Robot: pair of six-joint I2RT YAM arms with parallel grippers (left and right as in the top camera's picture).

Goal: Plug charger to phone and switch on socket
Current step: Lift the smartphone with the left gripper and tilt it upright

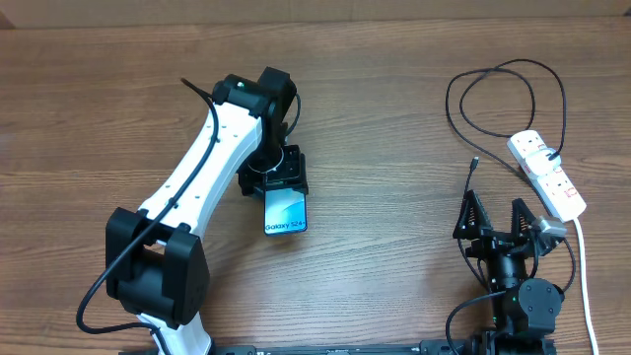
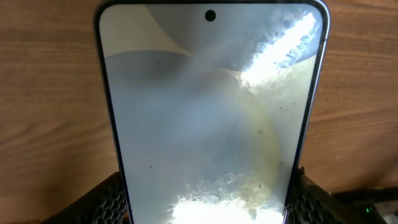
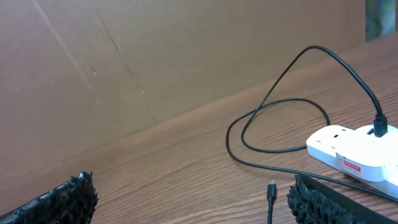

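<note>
The phone (image 1: 287, 212) is held above the wooden table with its light blue "Galaxy S24+" screen up. My left gripper (image 1: 277, 180) is shut on its far end. In the left wrist view the phone (image 2: 205, 106) fills the frame, with the left gripper's (image 2: 209, 202) black fingers pressed against both of its long edges. The socket (image 1: 548, 174) is a white power strip at the right. The charger (image 1: 498, 74) is plugged into it, loops across the table, and ends in a tip (image 1: 474, 161). My right gripper (image 1: 498, 219) is open and empty, just short of that tip (image 3: 272, 189).
The power strip's thick white cord (image 1: 584, 266) runs toward the table's front edge at the right. In the right wrist view the strip (image 3: 348, 152) sits at the right, with the cable loop (image 3: 280, 124) in front of a brown wall.
</note>
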